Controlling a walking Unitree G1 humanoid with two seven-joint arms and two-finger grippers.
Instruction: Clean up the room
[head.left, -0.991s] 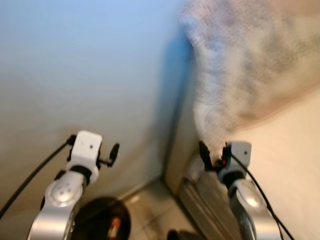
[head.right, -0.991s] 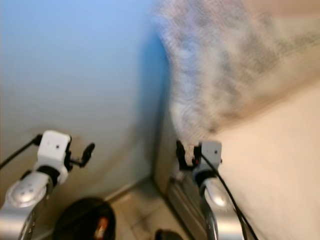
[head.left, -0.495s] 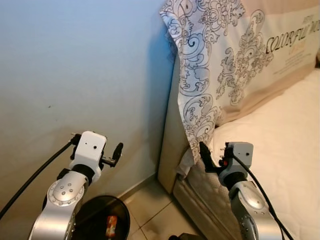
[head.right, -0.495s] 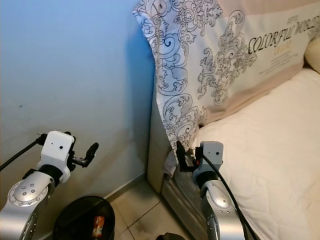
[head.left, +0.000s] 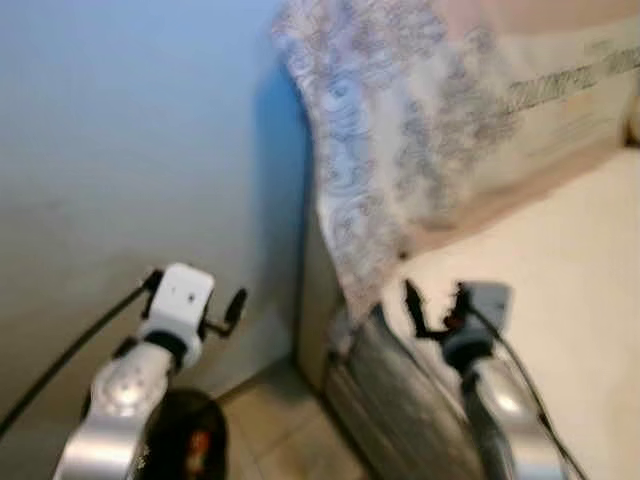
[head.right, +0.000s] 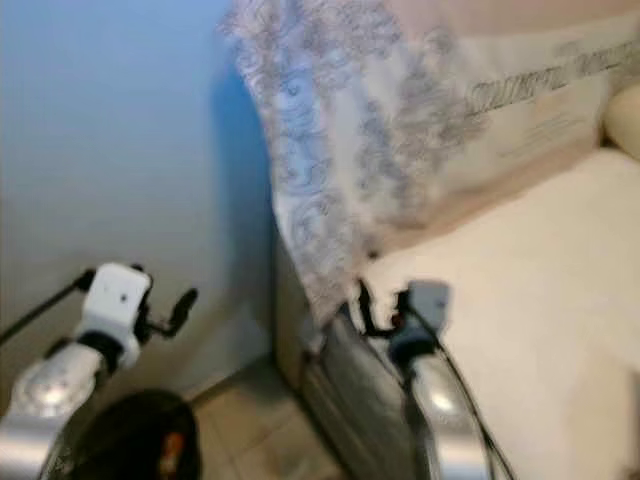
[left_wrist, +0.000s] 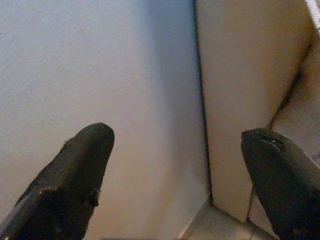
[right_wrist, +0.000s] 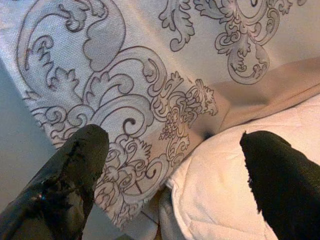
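Observation:
The head views are blurred. A patterned grey-and-white cloth (head.left: 390, 140) with dark printed lettering hangs over the bed's headboard (left_wrist: 245, 100). Below it lies the cream mattress (head.left: 570, 260). My right gripper (head.left: 432, 312) is raised at the mattress corner, open and holding nothing; its wrist view faces the cloth's (right_wrist: 150, 100) hanging corner and the mattress edge (right_wrist: 220, 190). My left gripper (head.left: 228, 312) is raised before the pale blue wall (head.left: 130, 150), open and holding nothing, with its fingers (left_wrist: 75, 170) pointing at the wall beside the headboard.
A round black bin (head.left: 185, 445) with something orange (head.left: 197, 443) inside stands on the tiled floor (head.left: 280, 430) under my left arm. The narrow floor strip runs between wall and bed side (head.left: 400, 410).
The camera has turned, so the whole scene has slid left and gone blurred. Both arms stay raised, with fingers still open.

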